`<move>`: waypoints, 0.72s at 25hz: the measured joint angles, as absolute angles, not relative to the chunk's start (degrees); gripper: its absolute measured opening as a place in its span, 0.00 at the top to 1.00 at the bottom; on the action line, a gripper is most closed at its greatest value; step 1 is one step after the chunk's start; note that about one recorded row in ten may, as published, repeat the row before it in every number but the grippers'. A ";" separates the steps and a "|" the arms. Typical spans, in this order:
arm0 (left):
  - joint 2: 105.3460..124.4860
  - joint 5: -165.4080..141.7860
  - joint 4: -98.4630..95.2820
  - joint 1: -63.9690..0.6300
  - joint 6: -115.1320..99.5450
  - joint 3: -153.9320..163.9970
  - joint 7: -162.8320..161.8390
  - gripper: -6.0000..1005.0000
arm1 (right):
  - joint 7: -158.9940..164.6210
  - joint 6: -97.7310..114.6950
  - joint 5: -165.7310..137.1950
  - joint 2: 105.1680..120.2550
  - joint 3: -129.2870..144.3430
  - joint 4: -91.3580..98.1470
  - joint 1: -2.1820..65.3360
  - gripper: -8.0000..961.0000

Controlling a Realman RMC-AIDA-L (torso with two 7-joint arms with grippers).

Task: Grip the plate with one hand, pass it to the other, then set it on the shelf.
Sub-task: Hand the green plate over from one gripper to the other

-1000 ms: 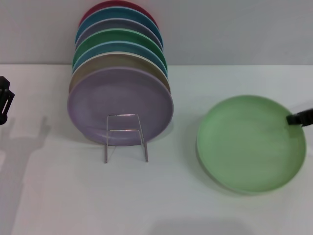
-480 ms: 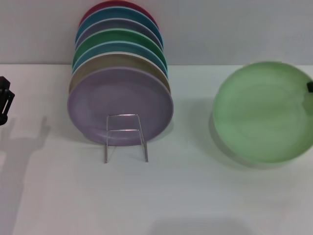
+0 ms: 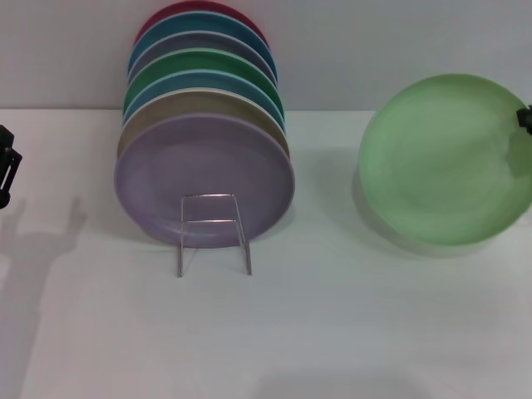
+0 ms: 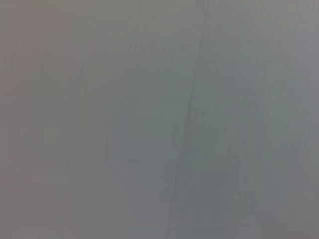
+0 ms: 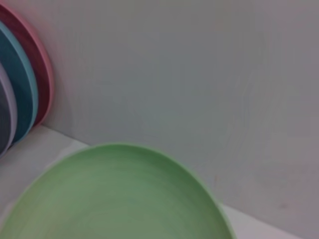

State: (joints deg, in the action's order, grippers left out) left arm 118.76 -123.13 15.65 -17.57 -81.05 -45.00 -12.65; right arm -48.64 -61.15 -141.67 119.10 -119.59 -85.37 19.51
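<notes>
One white table (image 3: 332,332) | grey wall (image 3: 374,50) | right claw (image 3: 525,119) clamps plate (image 3: 445,158) aloft | left claw (image 3: 7,166) unclear

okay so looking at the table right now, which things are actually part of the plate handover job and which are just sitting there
Part of the job:
- light-green plate, lifted off the table at its right edge by the right pincer
- wire shelf, already holding plates
- left pincer, waiting at the far left

Just sitting there:
- lilac plate at the front of the shelf
- the coloured plates stacked behind it

White table (image 3: 332,332), wire shelf (image 3: 214,233)
</notes>
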 joint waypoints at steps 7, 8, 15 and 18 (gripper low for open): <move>118.74 -123.13 15.64 -17.58 -81.17 -44.82 -12.65 0.14 | -50.25 -52.52 -142.07 119.14 -113.27 -85.61 17.72 0.97; 118.74 -123.13 15.64 -17.58 -81.17 -44.81 -12.65 0.14 | -50.47 -50.70 -142.32 119.14 -111.88 -85.67 17.29 0.97; 118.74 -123.13 15.64 -17.58 -81.17 -44.90 -12.65 0.14 | -53.12 -40.64 -145.06 119.18 -103.74 -86.22 14.56 0.97; 118.74 -123.13 15.64 -17.58 -81.17 -44.91 -12.65 0.14 | -54.10 -35.52 -145.20 119.18 -100.68 -86.84 12.78 0.97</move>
State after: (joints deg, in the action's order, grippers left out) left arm 118.74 -123.13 15.64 -17.58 -81.17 -44.91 -12.65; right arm -54.10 -35.52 -145.20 119.18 -100.68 -86.84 12.78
